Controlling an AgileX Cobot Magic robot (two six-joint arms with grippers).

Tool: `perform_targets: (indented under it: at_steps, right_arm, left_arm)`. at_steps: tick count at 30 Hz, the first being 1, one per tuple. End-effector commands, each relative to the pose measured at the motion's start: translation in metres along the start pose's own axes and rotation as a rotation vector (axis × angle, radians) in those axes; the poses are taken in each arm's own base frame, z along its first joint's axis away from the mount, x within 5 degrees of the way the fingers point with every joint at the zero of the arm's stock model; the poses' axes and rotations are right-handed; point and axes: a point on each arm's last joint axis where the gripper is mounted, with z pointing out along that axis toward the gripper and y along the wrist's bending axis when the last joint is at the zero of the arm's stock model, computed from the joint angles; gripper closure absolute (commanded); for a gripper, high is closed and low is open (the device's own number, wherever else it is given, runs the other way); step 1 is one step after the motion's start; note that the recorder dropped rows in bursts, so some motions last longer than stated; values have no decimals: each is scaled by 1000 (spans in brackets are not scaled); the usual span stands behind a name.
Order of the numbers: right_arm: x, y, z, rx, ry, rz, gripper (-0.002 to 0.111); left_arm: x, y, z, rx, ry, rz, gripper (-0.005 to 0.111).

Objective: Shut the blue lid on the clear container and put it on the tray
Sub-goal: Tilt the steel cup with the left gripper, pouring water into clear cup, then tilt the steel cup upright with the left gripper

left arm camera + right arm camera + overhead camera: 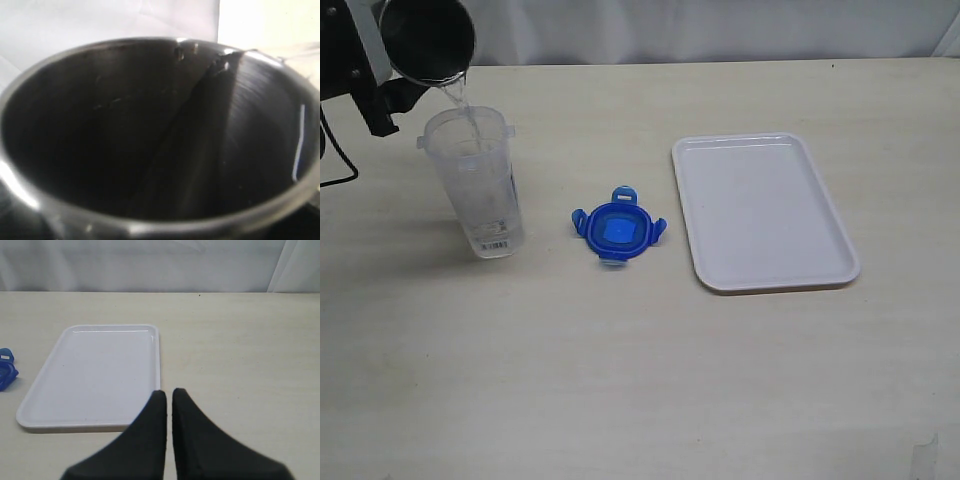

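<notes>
Right tool (169,393) clear of tray (158,355) rim

The lid (618,229) is bright blue, with a lighter blue square in the middle. The container (478,185) is see-through, and the small sticker (494,244) near its bottom is white with black lines. The tray (760,210) is plain white. The cup (428,38) is dark grey inside with a shiny silver edge. The bench (620,380) is pale cream with faint streaks. The fingers (150,435) are black. The back wall (720,25) is white.
</notes>
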Motion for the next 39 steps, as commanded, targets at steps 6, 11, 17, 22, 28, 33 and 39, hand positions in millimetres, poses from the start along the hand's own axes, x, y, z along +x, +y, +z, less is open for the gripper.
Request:
perform_targets:
  at_steps: [6, 11, 17, 22, 28, 33, 39]
  right_arm:
    - [0, 0, 0, -2, -6, -4, 104]
    - [0, 0, 0, -2, -6, -4, 104]
    - [0, 0, 0, -2, -6, -4, 104]
    - [0, 0, 0, -2, -6, -4, 104]
    - [0, 0, 0, -2, -6, -4, 104]
    - [0, 0, 0, -2, -6, -4, 104]
    - [0, 0, 0, -2, -6, -4, 104]
  left_arm:
    - [-5, 14, -2, -68, -40, -185, 107]
    - [-5, 14, -2, -65, -46, -355, 107]
    - [-2, 15, -2, -85, -25, -660, 107]
    - [9, 20, -3, -194, 24, -1061, 107]
    - [27, 1, 12, -212, 52, -1274, 107]
    - [45, -15, 31, -191, 63, -1304, 107]
    - [66, -10, 51, -256, 55, -1328, 107]
